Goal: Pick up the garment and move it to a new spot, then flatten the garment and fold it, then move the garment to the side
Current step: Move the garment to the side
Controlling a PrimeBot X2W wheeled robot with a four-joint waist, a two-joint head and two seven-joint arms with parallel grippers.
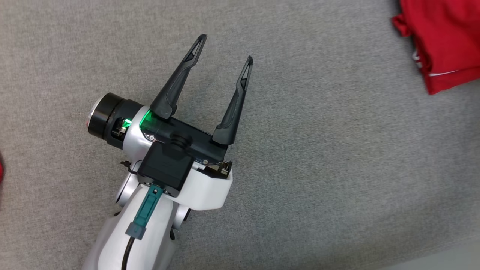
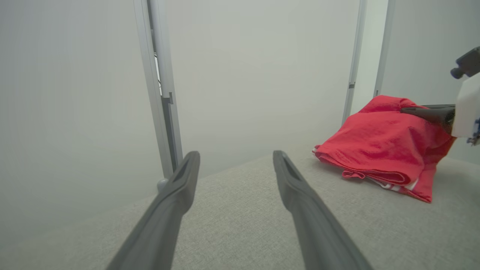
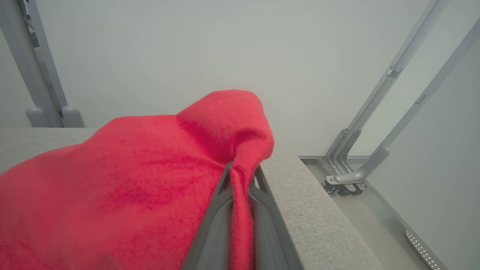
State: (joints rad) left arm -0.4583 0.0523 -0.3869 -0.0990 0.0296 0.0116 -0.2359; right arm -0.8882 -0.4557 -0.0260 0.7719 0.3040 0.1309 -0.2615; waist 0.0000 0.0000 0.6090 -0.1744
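**Garment gripped at edge**

The red garment (image 1: pixel 446 41) lies bunched on the grey fabric surface (image 1: pixel 337 168), near its edge. The right gripper (image 3: pixel 242 172) pinches a raised fold. The left gripper (image 1: pixel 226 48), jaws spread, hovers over mid-surface.

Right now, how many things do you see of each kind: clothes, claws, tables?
Garment: 1
Grippers: 2, left gripper open, right gripper shut on the garment
Table: 1
Red scrap at the head view's left edge: unclear, uncounted
Total: 4
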